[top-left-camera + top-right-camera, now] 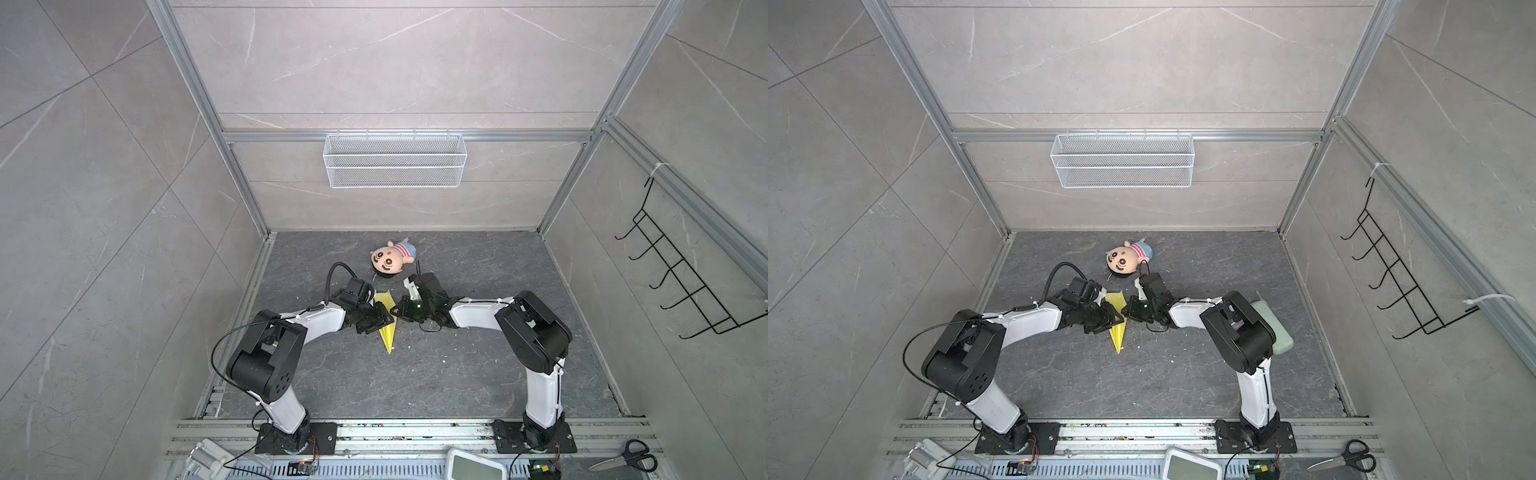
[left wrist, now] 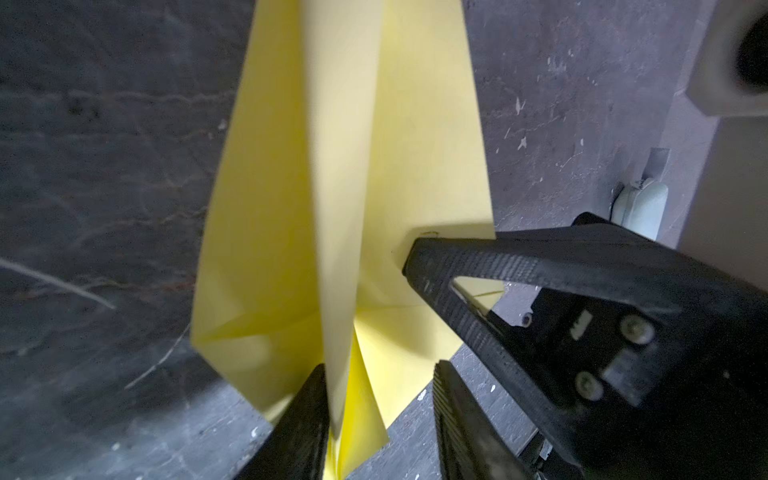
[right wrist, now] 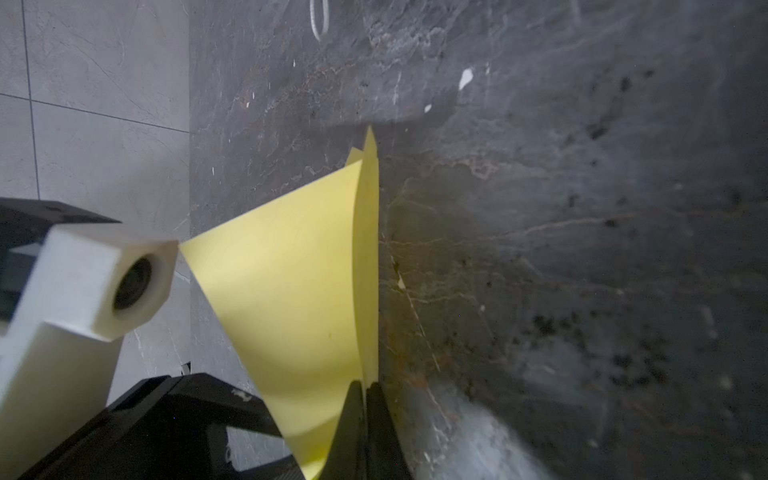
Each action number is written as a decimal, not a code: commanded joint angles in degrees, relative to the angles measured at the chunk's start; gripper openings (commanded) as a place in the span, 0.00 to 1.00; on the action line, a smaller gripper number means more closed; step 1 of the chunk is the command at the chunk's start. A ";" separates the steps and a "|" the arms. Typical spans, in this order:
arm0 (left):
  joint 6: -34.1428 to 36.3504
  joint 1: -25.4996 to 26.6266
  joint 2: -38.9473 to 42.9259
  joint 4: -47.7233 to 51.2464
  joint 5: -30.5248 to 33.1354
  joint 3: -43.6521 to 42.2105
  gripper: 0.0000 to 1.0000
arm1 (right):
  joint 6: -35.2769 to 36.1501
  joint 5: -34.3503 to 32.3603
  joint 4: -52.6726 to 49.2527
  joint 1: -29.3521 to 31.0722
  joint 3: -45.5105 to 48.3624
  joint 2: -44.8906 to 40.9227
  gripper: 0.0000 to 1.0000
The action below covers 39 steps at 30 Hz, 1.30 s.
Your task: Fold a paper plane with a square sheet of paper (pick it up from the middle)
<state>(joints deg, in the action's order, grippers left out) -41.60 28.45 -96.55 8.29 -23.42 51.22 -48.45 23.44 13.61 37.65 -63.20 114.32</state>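
Pinching the plane (image 3: 291, 291) in my clamped right tool (image 3: 365, 386), with my left tool (image 2: 380, 368) parted astride its centre fold, I judge it light, flimsy, best gripped on creases.

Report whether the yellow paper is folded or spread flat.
Folded: the paper tapers to a point in both top views; wrist views show layered creases.

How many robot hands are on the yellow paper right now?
2. The right hand is shut on an edge of the paper plane, reaching in from the right; the left hand straddles its raised centre fold from the left, jaws apart. No other hands are visible.
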 commanded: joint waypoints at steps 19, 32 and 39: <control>12.29 1.44 -1.10 20.97 14.10 11.74 0.02 | 3.98 -14.34 -1.46 -1.24 9.01 -12.85 0.46; 15.74 5.88 -10.84 32.34 26.63 23.48 0.06 | 7.02 -38.86 -14.18 -1.51 17.32 -32.78 0.62; 13.83 5.95 -14.62 32.32 26.51 25.26 0.13 | 6.68 -39.36 -15.76 -1.54 17.76 -33.29 0.62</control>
<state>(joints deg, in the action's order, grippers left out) -27.44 34.63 -110.24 38.39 1.72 74.52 -42.37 -13.80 0.40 36.07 -46.17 82.00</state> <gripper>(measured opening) 0.132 0.623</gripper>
